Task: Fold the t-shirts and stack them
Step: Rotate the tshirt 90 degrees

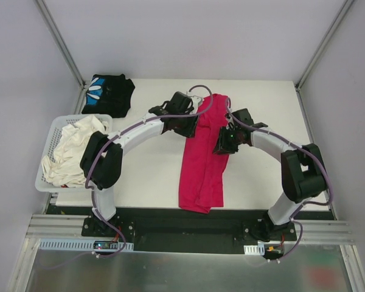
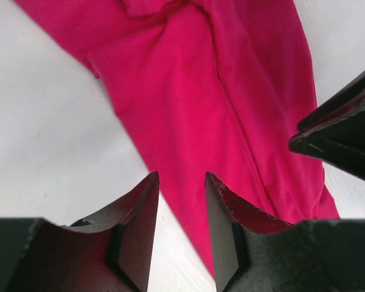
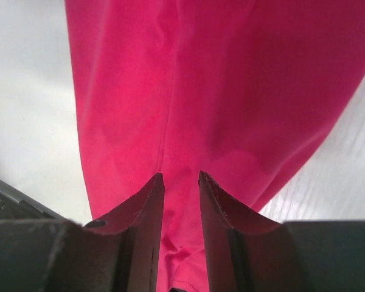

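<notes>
Lengthwise, magenta t-shirt (image 1: 201,167) runs near-to-far, bunched narrow strip.

basket (image 1: 48,141) sitting at your table's (image 1: 146,176) left edge | cloth heap (image 1: 70,149) lying in the basket | bundled t-shirt (image 1: 109,94) lying just behind the basket | stretched-out t-shirt (image 1: 201,167) lying well right of the basket, your left gripper (image 1: 188,128) and right gripper (image 1: 222,146) hanging over it

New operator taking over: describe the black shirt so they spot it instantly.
Start at the white lattice basket on the left. Just beyond it, in the far left corner, lies the black t-shirt. It is the only dark garment and has a blue-and-white print.
</notes>
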{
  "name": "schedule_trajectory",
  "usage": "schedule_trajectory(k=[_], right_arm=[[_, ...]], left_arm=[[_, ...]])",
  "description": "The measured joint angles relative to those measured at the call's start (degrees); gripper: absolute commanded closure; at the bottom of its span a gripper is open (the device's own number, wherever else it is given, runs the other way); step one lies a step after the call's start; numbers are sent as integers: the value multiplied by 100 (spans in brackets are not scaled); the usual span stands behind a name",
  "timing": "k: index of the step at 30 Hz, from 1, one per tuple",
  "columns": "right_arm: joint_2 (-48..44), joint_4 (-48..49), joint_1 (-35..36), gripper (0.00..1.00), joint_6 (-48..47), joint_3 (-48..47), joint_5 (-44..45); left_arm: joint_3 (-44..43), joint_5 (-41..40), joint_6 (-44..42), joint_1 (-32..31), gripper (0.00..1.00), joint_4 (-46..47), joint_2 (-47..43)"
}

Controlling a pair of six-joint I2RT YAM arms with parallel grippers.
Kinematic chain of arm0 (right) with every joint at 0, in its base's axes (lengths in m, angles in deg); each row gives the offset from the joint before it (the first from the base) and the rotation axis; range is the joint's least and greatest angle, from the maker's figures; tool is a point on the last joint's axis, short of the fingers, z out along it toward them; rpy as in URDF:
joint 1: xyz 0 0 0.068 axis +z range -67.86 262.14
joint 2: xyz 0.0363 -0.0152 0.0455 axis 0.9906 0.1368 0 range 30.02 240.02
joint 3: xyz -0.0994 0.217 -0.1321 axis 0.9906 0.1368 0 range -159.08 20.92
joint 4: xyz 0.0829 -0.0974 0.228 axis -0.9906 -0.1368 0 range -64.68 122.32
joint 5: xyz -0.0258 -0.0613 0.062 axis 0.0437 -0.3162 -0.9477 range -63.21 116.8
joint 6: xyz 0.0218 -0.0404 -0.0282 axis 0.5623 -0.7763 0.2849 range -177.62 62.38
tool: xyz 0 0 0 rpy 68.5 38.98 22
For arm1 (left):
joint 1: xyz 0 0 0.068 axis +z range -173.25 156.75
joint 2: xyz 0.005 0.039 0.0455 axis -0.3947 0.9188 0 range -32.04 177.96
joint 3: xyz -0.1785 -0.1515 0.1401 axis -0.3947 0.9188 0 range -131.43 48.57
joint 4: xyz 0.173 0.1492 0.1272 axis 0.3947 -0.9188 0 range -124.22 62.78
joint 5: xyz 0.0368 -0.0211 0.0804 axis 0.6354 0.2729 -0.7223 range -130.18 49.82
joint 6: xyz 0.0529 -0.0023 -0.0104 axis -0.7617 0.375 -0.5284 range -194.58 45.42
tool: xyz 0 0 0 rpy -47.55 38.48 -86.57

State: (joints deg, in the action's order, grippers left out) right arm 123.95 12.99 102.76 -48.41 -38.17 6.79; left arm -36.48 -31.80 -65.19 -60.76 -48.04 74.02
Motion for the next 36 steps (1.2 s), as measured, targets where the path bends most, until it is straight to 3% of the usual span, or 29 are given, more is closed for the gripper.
schedule_trajectory(k=[7, 14, 26, 36], right_arm=[[804, -13, -2, 68, 63, -529, 13], [1862, -192, -92, 68, 61, -1947, 24], [3016, -660, -575, 68, 83, -3578, -22], [3143, -807, -570, 67, 72, -3620, -111]], left_arm=[[-474, 188, -2, 0, 64, 37, 516], [-918, 219, -22, 2, 64, 35, 981], [-1399, 459, -66, 13, 64, 37, 1460], [-1172, 457, 20, 127, 64, 42, 1370]])
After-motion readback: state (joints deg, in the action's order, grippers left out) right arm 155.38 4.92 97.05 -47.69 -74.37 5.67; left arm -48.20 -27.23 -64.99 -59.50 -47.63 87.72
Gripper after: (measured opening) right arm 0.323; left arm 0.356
